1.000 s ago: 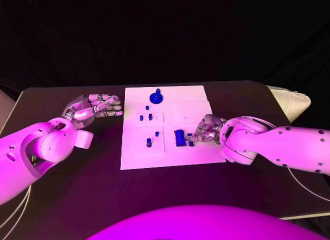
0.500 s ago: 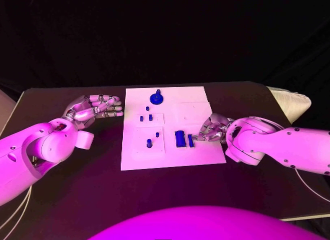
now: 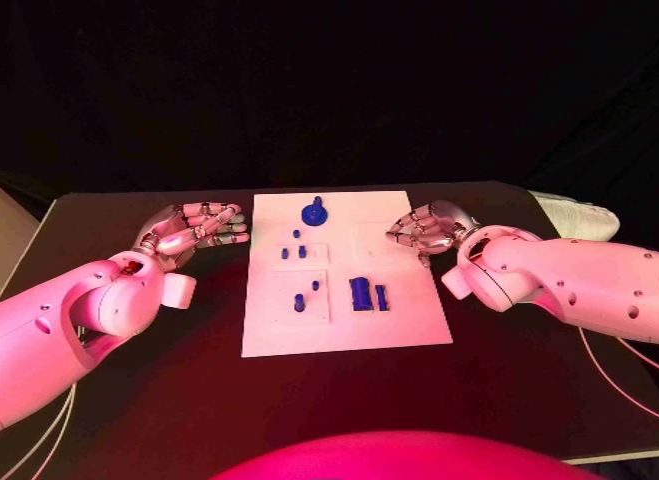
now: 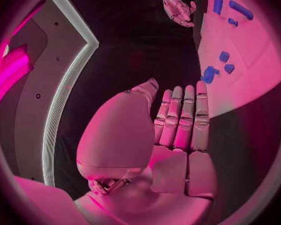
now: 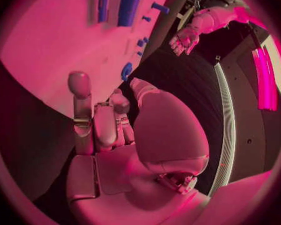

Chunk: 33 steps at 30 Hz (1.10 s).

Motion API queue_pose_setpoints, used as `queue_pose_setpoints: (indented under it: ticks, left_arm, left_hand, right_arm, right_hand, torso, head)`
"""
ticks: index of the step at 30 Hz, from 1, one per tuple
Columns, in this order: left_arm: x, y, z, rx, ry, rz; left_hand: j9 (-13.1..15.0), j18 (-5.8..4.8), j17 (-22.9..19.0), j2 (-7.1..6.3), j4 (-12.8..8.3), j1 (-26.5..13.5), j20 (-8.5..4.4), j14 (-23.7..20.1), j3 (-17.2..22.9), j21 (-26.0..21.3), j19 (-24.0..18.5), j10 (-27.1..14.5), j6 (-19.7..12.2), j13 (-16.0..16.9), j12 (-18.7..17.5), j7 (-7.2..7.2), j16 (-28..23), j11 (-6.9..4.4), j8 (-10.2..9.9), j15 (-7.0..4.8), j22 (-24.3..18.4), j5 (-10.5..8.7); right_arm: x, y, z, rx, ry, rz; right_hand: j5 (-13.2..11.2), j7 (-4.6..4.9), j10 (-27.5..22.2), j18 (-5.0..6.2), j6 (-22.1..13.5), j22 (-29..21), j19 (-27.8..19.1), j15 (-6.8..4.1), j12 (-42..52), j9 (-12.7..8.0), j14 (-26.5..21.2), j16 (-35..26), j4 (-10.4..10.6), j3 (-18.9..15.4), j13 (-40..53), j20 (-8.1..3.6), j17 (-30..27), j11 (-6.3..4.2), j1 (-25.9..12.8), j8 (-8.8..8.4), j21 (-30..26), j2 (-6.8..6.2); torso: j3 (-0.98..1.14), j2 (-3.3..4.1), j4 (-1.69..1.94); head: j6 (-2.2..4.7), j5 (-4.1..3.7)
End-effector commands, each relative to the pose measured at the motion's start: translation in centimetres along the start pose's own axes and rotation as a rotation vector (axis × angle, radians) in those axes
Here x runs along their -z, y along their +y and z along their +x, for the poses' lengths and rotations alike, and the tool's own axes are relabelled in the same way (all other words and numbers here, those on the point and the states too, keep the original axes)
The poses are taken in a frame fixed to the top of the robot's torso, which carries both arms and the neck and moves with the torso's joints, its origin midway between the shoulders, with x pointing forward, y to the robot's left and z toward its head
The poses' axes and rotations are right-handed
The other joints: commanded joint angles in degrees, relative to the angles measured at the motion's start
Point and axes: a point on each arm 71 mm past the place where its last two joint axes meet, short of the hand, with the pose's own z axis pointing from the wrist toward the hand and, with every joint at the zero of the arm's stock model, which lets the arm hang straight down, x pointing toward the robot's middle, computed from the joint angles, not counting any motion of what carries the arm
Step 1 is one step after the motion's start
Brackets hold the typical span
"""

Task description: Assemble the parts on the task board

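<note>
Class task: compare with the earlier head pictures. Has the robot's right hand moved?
Yes. The right hand has drawn back from the blue parts toward the task board's far right edge.

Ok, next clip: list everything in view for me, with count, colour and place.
table: one, black, under everything.
board: one, white, mid-table between the hands.
round part: one, blue, board's far end.
small pegs: several, blue, in the board's left half.
block: one, blue, board's near middle, thin bar beside it.
left hand: silver, empty, left of the board.
right hand: silver, empty, at the board's right edge.
</note>
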Motion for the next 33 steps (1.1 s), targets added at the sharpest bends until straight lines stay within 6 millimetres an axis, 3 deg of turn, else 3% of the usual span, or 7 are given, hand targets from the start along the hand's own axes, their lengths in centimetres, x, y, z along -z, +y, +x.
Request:
queue_pose_setpoints:
  ticks: [1,18,19,21,22,27,33]
  left_arm:
    - [-0.4,-0.1,-0.6,0.010,-0.082,0.063]
    - [-2.0,1.2,-1.9,0.009,-0.228,0.084]
    - [-2.0,1.4,-1.7,0.007,-0.196,0.053]
    - [-2.0,1.3,-1.6,0.006,-0.198,0.054]
    - [-2.0,1.3,-1.5,0.005,-0.200,0.055]
    - [-1.9,0.9,-0.3,-0.004,-0.223,0.068]
    - [-1.5,0.2,2.2,-0.029,-0.275,0.088]
  left_hand:
    - [-0.13,0.33,0.10,0.65,0.33,0.01,-0.03,0.36,0.13,-0.38,0.11,1.07,0.06,0.04,0.28,-0.66,-0.49,-0.20,-0.34,-0.07,-0.20,-0.14]
    - [-2.86,0.02,-2.97,0.37,0.16,-0.37,2.55,-6.11,-0.64,-2.15,-8.69,-6.78,-3.46,-0.80,-1.30,-1.32,-6.67,1.34,-3.55,2.30,-1.19,-0.14]
    - [-18.00,-10.17,-16.90,8.25,-15.58,-25.71,-13.82,-55.13,-19.93,-5.56,-58.88,-62.30,-51.63,-4.37,-4.83,-11.31,-10.53,-8.99,-12.06,-7.55,-4.75,-3.01]
    - [-18.00,-10.17,-16.90,8.25,-15.58,-28.46,-13.82,-55.13,-19.93,-5.56,-58.88,-62.30,-51.63,-4.37,-4.83,-11.31,-10.53,-8.99,-12.06,-7.55,-4.75,-3.01]
    - [-18.00,-10.17,-16.90,8.25,-15.58,-30.49,-13.82,-55.13,-19.93,-5.56,-58.88,-62.30,-51.63,-4.37,-4.83,-11.31,-10.53,-8.99,-12.06,-7.55,-4.75,-3.01]
    - [-18.00,-10.17,-16.90,8.25,-15.58,-41.29,-13.82,-55.13,-19.93,-5.56,-58.88,-62.30,-51.63,-4.37,-4.83,-11.31,-10.53,-8.99,-12.06,-7.55,-4.75,-3.01]
    - [-18.00,-10.17,-16.90,8.25,-15.58,-85.69,-13.82,-55.13,-19.93,-5.56,-58.88,-62.30,-51.63,-4.37,-4.83,-11.31,-10.53,-8.99,-12.06,-7.55,-4.75,-3.01]
  right_arm:
    - [-1.4,0.6,-1.0,-0.198,-0.067,-0.132]
    - [-5.8,0.7,-0.2,-0.306,-0.119,-0.199]
    - [-5.7,0.5,-0.6,-0.260,-0.152,-0.152]
    - [-5.7,0.6,-0.4,-0.266,-0.152,-0.154]
    - [-5.6,0.7,-0.3,-0.272,-0.153,-0.155]
    - [-4.8,1.8,1.0,-0.340,-0.156,-0.173]
    - [-2.8,4.4,3.6,-0.482,-0.163,-0.196]
  right_hand:
    - [-0.97,0.60,-6.21,0.59,-1.30,-5.93,-1.79,0.72,-10.87,-0.68,-4.71,-11.64,0.03,1.62,-8.28,0.60,-10.01,0.49,0.68,-0.77,-7.83,-0.43]
    - [-6.12,4.03,-8.64,0.71,-1.82,-37.82,-16.65,7.39,-37.58,-7.08,-22.11,-51.69,-4.65,10.23,-49.58,7.69,-31.84,5.58,0.74,-6.42,-19.65,-2.80]
    - [-13.96,-7.65,-26.15,-9.78,-51.00,-60.16,-34.76,1.73,-48.97,-27.88,-39.49,-68.13,-16.00,-16.19,-65.10,-4.03,-64.62,-2.88,-22.19,-17.68,-23.21,9.28]
    - [-13.96,-7.65,-67.02,-9.78,-51.00,-60.16,-37.03,1.73,-48.97,-27.88,-81.00,-68.13,-16.00,-16.19,-65.10,-4.03,-64.62,-2.88,-24.36,-17.68,-23.21,9.28]
    - [-13.96,-7.65,-67.02,-9.78,-51.00,-60.16,-78.42,1.73,-48.97,-27.88,-81.00,-68.13,-16.00,-16.19,-65.10,-4.03,-64.62,-2.88,-26.15,-17.68,-23.21,9.28]
    - [-13.96,-7.65,-67.02,-9.78,-51.00,-60.16,-78.42,1.73,-48.97,-27.88,-81.00,-68.13,-16.00,-16.19,-65.10,-4.03,-64.62,-2.88,-75.34,-17.68,-23.21,9.28]
    - [-13.96,-7.65,-67.02,-9.78,-51.00,-60.16,-78.42,1.73,-48.97,-27.88,-81.00,-68.13,-16.00,-16.19,-65.10,-4.03,-64.62,-2.88,-75.34,-17.68,-23.21,9.28]
  torso:
    - [-0.01,-1.18,-0.36]
    - [1.06,-2.80,-0.79]
    - [0.69,-2.70,-0.78]
    - [0.73,-2.78,-0.87]
    - [0.77,-2.86,-0.96]
    - [1.26,-3.80,-1.97]
    - [2.16,-5.52,-3.83]
  head:
    - [1.33,0.71]
    - [5.78,3.05]
    - [5.11,2.71]
    - [5.28,2.81]
    - [5.46,2.92]
    - [7.41,4.15]
    - [11.00,6.40]
